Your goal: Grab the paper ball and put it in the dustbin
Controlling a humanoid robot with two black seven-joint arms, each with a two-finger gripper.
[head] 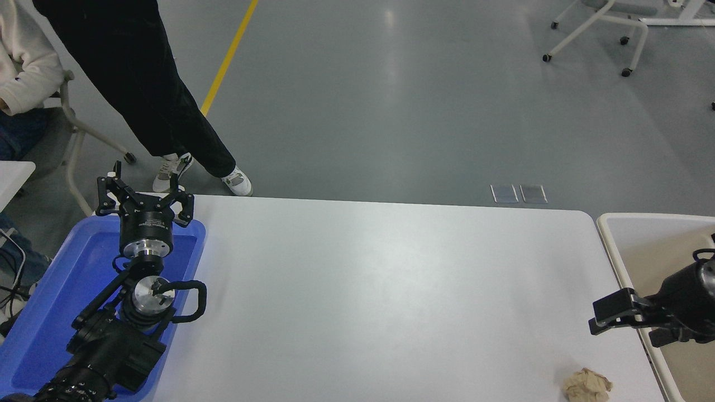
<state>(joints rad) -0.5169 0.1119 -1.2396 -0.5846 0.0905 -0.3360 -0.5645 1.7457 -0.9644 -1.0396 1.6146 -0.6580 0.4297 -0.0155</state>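
Note:
The paper ball [586, 385], a crumpled tan wad, lies on the white table [380, 290] at its near right corner. The dustbin [642, 219], cream-white with beige inner walls, stands just beyond the table's right edge. My right gripper [637, 325] hangs over that edge and the bin's rim, up and to the right of the ball and apart from it. It is open and holds nothing. My left gripper [144, 196] is parked at the left over the blue tray's far end, fingers spread open.
A blue plastic tray [67, 279] lies under the left arm at the table's left edge. A person in black trousers [145, 89] stands beyond the far left corner, and another sits at the far left. Wheeled chair legs [592, 33] stand at the top right.

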